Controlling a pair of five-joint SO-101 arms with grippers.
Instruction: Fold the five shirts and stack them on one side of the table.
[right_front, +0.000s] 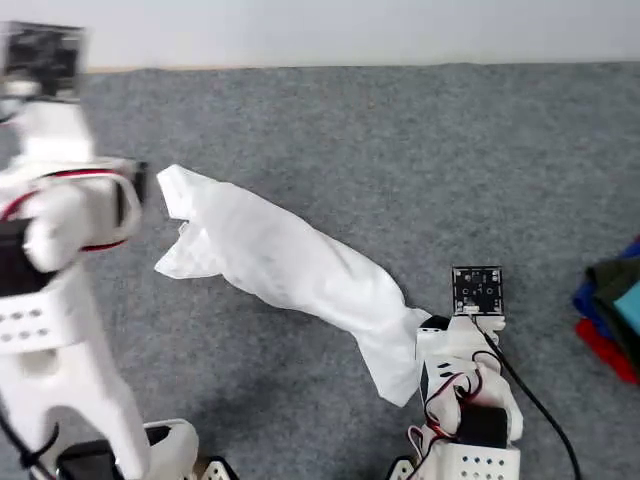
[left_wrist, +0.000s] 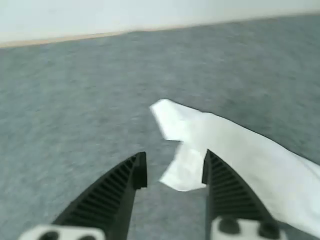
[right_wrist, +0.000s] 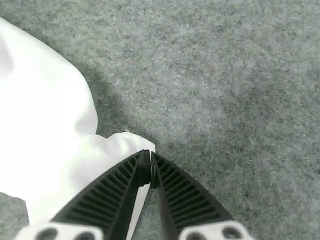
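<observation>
Diagonally across the grey table (right_front: 420, 150) lies a white shirt (right_front: 290, 265), bunched into a long, rumpled strip. The right gripper (right_wrist: 151, 162) is at the shirt's tapering end, its jaws clenched on a corner of the white cloth. The left gripper (left_wrist: 175, 170) hangs above the shirt's opposite, wider end, jaws spread apart and holding nothing, a fold of the shirt visible below the gap. Well apart from the shirt, beyond its gripped end, sits a pile of dark, blue, teal and red clothes (right_front: 612, 310).
</observation>
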